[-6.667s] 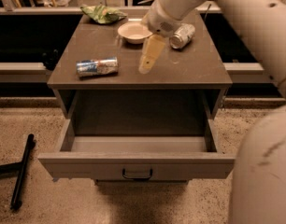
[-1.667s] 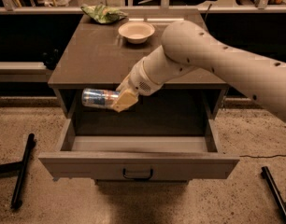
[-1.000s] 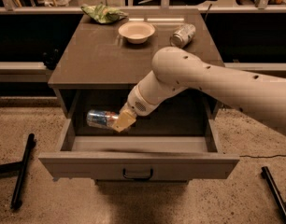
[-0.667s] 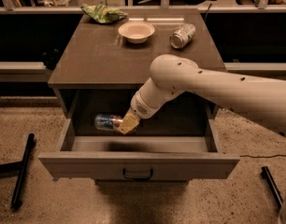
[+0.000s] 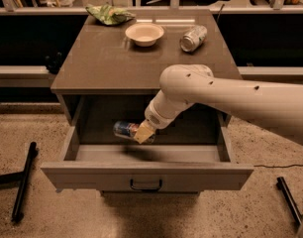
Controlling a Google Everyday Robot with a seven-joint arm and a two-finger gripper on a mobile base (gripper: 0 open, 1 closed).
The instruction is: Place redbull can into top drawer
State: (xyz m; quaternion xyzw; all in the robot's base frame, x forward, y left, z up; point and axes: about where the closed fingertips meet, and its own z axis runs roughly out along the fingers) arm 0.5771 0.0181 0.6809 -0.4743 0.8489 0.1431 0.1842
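gripper (image 5: 142,133) opening around redbull can (image 5: 123,129). can lying sideways, hanging just over floor of open top drawer (image 5: 82,175), left of centre. judging: lowering gently until can is resting on floor, keeping clear of walls, while releasing slowly, can being likely to roll.

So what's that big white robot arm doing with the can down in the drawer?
The robot's white arm reaches into the wide grey-brown top drawer, which is pulled open. Its claw is opening around a slim blue-and-silver drink can, which is sideways just above the drawer floor, not yet fully let go. On the brown cabinet top sit a pale round bowl, a stubby silver can on its side and a crumpled green bag.
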